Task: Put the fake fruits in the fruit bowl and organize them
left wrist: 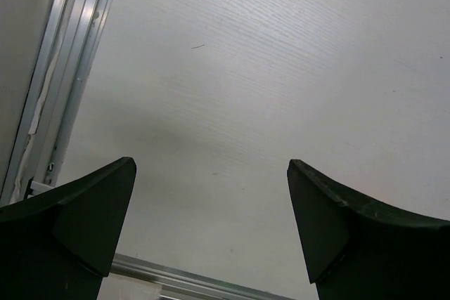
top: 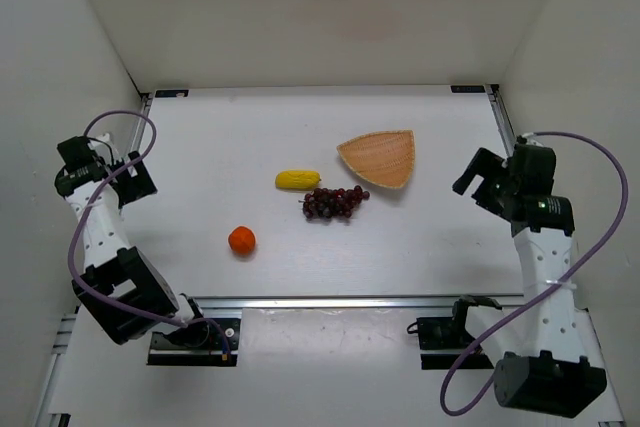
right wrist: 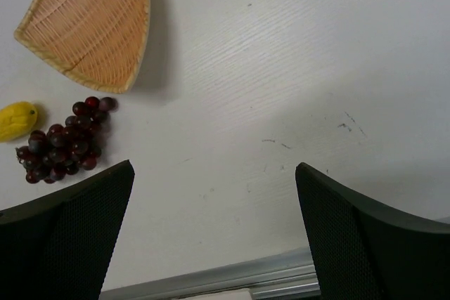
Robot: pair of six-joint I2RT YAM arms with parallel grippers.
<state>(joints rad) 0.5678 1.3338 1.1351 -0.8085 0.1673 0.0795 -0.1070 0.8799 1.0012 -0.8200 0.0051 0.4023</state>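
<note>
Both pincers, left (left wrist: 211, 166) and right (right wrist: 214, 166), gape wide and hold nothing, so no fruit is placed yet. On the worktop (top: 420, 247) the orange ball (top: 241, 240) lies nearest, then the grape bunch (top: 334, 202) and corn cob. All three lie outside the empty fruit bowl (top: 380, 157) just beyond.

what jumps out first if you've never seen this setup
The colours on the white table: an empty wicker bowl right of centre, a yellow corn cob and dark grapes just left of it, and an orange alone, nearer and further left. The left gripper and right gripper hang open at the sides, holding nothing.
</note>
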